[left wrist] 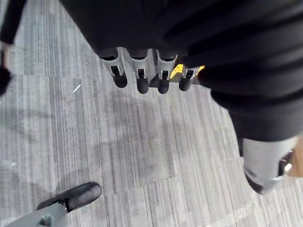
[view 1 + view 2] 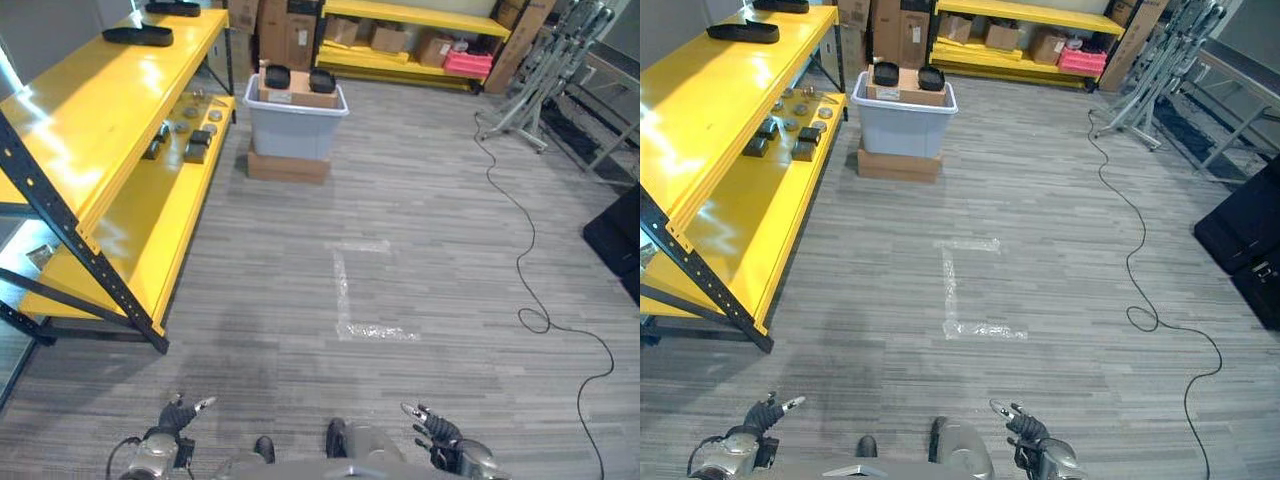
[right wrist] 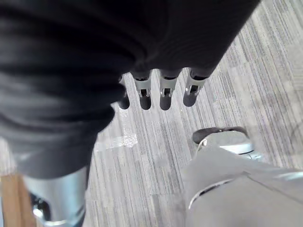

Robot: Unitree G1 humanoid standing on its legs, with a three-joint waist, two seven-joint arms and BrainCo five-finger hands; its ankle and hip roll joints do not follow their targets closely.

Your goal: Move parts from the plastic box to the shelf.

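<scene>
A grey plastic box [image 2: 296,128] stands on a flat cardboard base far ahead on the floor. It holds a cardboard carton with two black parts [image 2: 277,76] on top. The yellow shelf [image 2: 110,110] runs along the left, with several small dark and metal parts [image 2: 198,140] on its lower level and flat black pieces [image 2: 138,35] on its top level. My left hand [image 2: 178,414] hangs low at the near left, open, with straight fingers [image 1: 142,79] over bare floor. My right hand [image 2: 437,430] is low at the near right, also open, its fingers [image 3: 164,94] holding nothing.
White tape marks [image 2: 348,300] lie on the grey floor between me and the box. A second yellow shelf [image 2: 410,40] with cardboard boxes lines the back wall. Metal stands [image 2: 540,90] are at the back right, and a black object [image 2: 618,240] sits at the right edge.
</scene>
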